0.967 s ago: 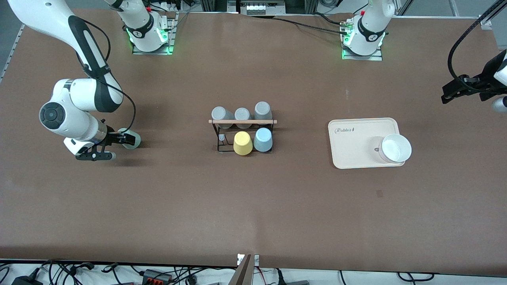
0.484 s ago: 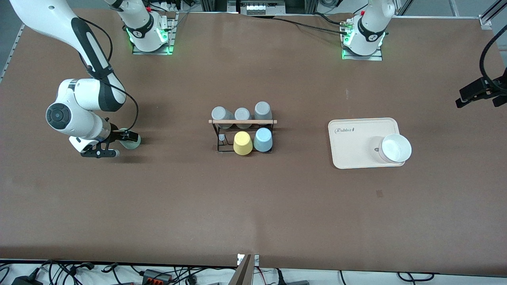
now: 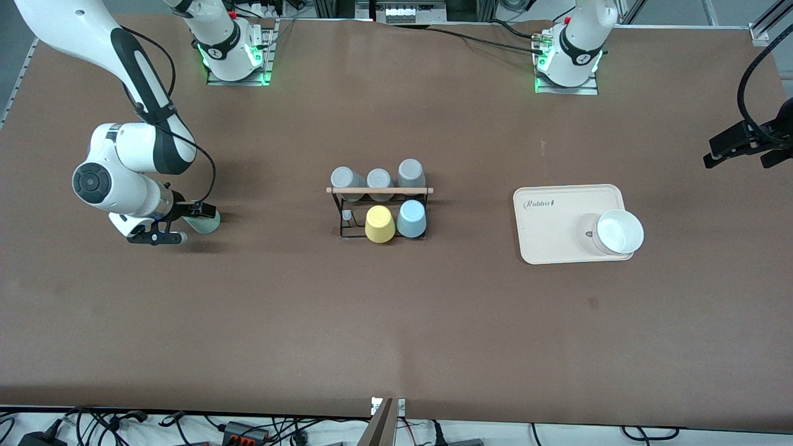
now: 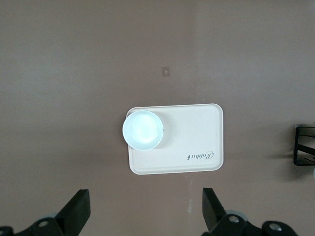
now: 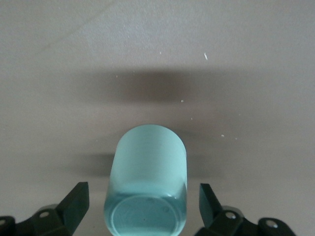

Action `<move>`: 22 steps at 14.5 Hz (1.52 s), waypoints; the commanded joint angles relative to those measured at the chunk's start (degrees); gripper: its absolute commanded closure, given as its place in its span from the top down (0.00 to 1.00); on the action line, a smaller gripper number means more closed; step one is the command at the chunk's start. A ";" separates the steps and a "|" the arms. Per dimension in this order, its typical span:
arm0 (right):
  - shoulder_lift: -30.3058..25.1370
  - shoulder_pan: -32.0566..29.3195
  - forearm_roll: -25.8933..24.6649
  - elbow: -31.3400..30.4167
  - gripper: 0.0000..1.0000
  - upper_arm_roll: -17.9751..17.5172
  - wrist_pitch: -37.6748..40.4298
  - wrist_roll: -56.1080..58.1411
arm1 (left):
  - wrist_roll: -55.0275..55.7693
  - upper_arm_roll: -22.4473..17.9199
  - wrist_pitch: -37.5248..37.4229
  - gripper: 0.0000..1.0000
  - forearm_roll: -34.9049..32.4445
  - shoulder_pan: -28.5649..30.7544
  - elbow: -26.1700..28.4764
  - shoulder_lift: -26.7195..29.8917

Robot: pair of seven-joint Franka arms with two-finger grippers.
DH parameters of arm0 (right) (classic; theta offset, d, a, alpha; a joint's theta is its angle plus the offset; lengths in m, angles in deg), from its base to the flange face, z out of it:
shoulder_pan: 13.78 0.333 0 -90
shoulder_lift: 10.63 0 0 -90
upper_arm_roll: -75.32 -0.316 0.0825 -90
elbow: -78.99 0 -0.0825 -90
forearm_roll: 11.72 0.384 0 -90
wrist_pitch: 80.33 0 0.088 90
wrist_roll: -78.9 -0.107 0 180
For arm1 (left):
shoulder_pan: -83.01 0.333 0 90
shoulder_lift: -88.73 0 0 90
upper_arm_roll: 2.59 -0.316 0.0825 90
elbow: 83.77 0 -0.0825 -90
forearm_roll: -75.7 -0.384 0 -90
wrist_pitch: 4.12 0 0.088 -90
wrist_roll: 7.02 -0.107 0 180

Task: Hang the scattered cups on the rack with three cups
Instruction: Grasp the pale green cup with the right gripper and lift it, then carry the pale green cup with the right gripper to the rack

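Much bare brown table (image 3: 396, 322) fills the lower frame, with the rack (image 3: 379, 207) at centre carrying the blue cup (image 3: 411, 218). At the frame's right edge the left gripper (image 3: 740, 148) waits, spread wide. At mid-left the right gripper (image 3: 176, 224) straddles the standing mint cup (image 3: 205, 221), fingers wide, not clamped.

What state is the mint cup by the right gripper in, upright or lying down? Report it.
Upright. The right wrist view shows the mint cup standing on the table, between the open fingers of the right gripper, not yet clamped.
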 commanded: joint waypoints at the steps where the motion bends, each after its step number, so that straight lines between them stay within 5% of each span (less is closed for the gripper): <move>1: -1.11 -0.27 -1.21 -0.66 0.47 -0.06 0.67 -1.26 | -0.54 0.01 -0.39 1.00 0.04 -0.08 0.80 1.46; 3: -1.54 -0.18 -1.12 0.30 0.25 -0.06 1.28 -1.17 | -0.54 0.01 -0.57 1.00 0.04 0.18 0.72 2.51; 10: -1.55 6.39 0.02 25.06 0.22 -1.73 26.31 -6.69 | -1.16 0.19 -1.45 1.00 0.04 0.62 0.19 3.75; 13: -1.29 12.54 0.19 29.13 0.22 -1.73 26.61 -11.61 | -0.98 0.80 -1.36 1.00 0.04 0.62 0.10 3.84; 16: -0.50 18.96 6.06 31.51 0.23 -1.64 26.52 -18.01 | -0.37 2.82 -1.45 1.00 -0.40 0.00 0.19 3.58; 22: 6.18 29.07 6.61 40.03 0.23 -1.64 26.34 -36.91 | -0.37 3.09 -1.45 1.00 -2.60 -0.08 0.19 3.13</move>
